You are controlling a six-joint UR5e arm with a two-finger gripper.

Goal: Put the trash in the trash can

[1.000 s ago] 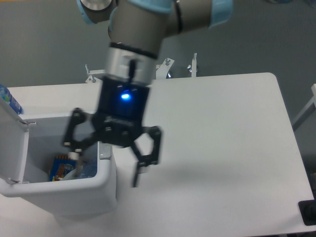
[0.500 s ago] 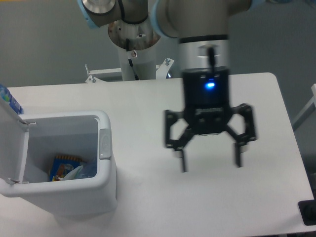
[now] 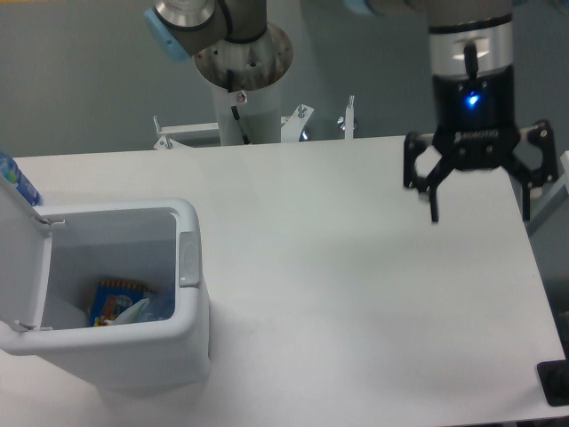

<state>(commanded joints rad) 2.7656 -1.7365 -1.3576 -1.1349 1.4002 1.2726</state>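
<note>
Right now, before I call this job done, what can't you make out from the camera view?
- Inside the trash can: the near wall hides most of the floor. Only a colourful packet and a pale scrap show; carton and bottle can't be confirmed.
- Open lid: cut off by the left edge.
- Gripper fingers: spread, nothing between them.

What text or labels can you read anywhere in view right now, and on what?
None can be read.
Claw: a pale marking on its black body, too blurred.
Snack packet inside the trash can: colourful print, too small.
Blue-labelled object at the left edge: no legible print.
</note>
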